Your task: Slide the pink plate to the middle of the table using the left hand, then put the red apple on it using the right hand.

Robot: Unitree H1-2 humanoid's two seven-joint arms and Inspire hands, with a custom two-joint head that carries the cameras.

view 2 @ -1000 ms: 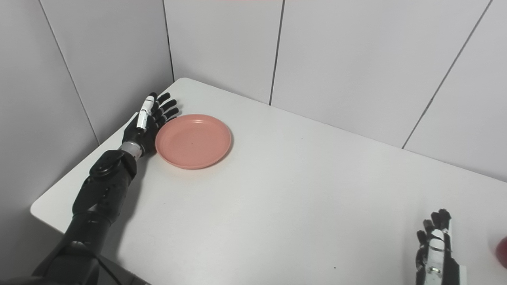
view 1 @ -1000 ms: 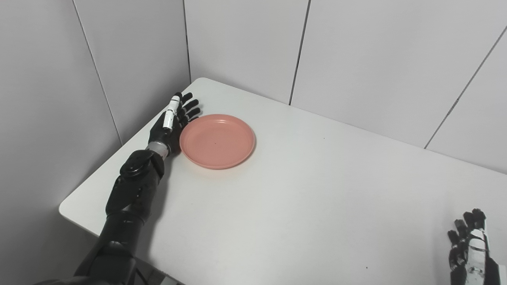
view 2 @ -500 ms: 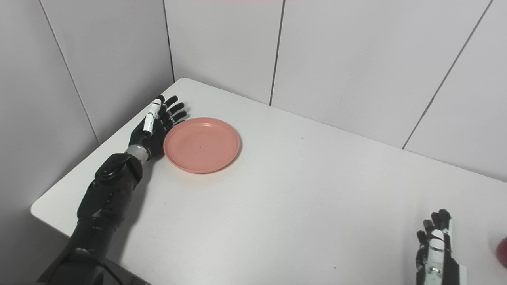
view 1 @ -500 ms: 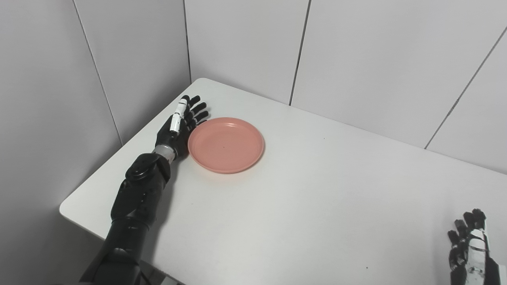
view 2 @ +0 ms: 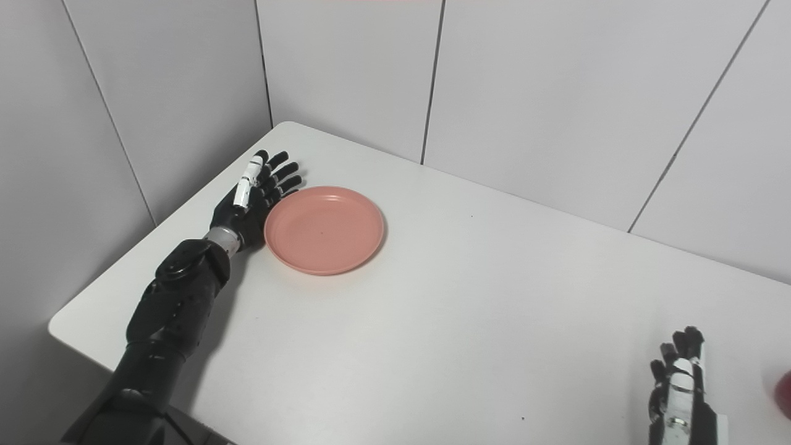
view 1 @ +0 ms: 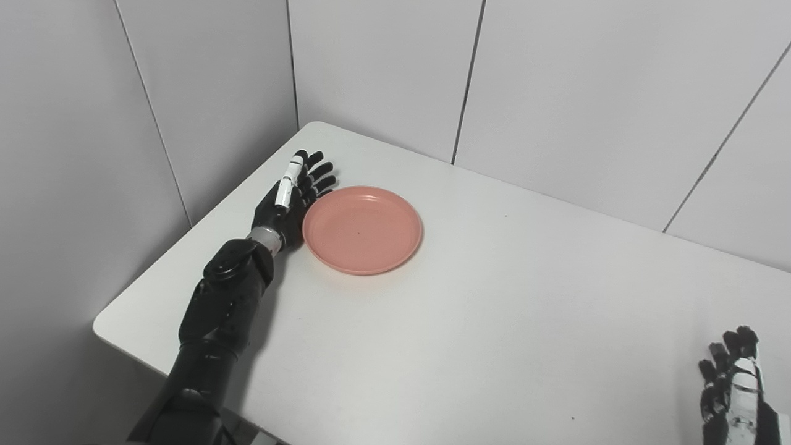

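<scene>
- left eye view: the left hand (view 1: 285,202) lies edge-on, fingers (view 1: 320,170) released and straight, against the left rim of the pink plate (view 1: 363,230), which sits toward the counter's (view 1: 494,321) far left.
- right eye view: the right hand (view 2: 680,395) rests at the bottom edge, fingers apart, grasping nothing; the red apple (view 2: 783,393) peeks in just right of it.

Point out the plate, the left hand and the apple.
plate (view 1: 362,230): left eye view, middle of its dish.
left hand (view 1: 285,207): left eye view, back of the hand.
apple (view 2: 785,393): right eye view, visible sliver at the picture's edge.

Left robot hand (view 1: 285,204) matte blk w/ white finger strip, silver wrist ring, right robot hand (view 2: 680,398) blk/white
</scene>
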